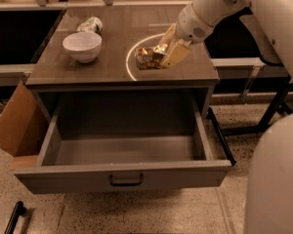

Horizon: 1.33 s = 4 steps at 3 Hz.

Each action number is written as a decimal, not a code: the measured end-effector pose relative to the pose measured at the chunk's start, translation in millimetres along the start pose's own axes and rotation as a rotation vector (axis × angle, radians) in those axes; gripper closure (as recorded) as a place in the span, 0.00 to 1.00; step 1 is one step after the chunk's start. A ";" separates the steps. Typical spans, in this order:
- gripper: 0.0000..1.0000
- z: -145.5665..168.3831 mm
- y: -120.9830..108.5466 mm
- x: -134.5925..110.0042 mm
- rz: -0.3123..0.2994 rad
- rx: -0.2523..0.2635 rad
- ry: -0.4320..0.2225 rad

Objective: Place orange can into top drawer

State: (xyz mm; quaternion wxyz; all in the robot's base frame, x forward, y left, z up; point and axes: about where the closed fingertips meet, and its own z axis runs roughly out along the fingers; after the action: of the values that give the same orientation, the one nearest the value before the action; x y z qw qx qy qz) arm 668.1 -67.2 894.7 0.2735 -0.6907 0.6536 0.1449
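Observation:
The orange can [146, 57], crushed and shiny gold, is over the right-centre of the brown cabinet top [88, 72], inside a bright ring of light. My gripper [162, 54] reaches in from the upper right, its tan fingers [175, 54] closed around the can's right end. Whether the can still touches the surface is not clear. The top drawer [122, 175] below is pulled fully open, its grey box empty, with the dark handle [126, 180] at the centre of its front panel.
A white bowl [82, 46] and a white-and-green can [90, 24] lying on its side are at the back left of the top. A cardboard box [14, 121] leans at the cabinet's left. My white body [278, 179] fills the lower right. A black bar [12, 216] lies on the floor.

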 end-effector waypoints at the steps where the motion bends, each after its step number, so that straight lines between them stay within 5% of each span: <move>1: 1.00 -8.8 22.5 -6.9 0.035 0.014 -0.048; 3: 1.00 2.8 39.1 -4.4 0.075 -0.002 -0.066; 4: 1.00 26.1 79.3 -12.2 0.157 -0.027 -0.121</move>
State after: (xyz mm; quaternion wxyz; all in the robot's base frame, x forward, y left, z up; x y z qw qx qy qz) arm 593.1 -42.0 865.4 0.2910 -0.6308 0.6861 0.2161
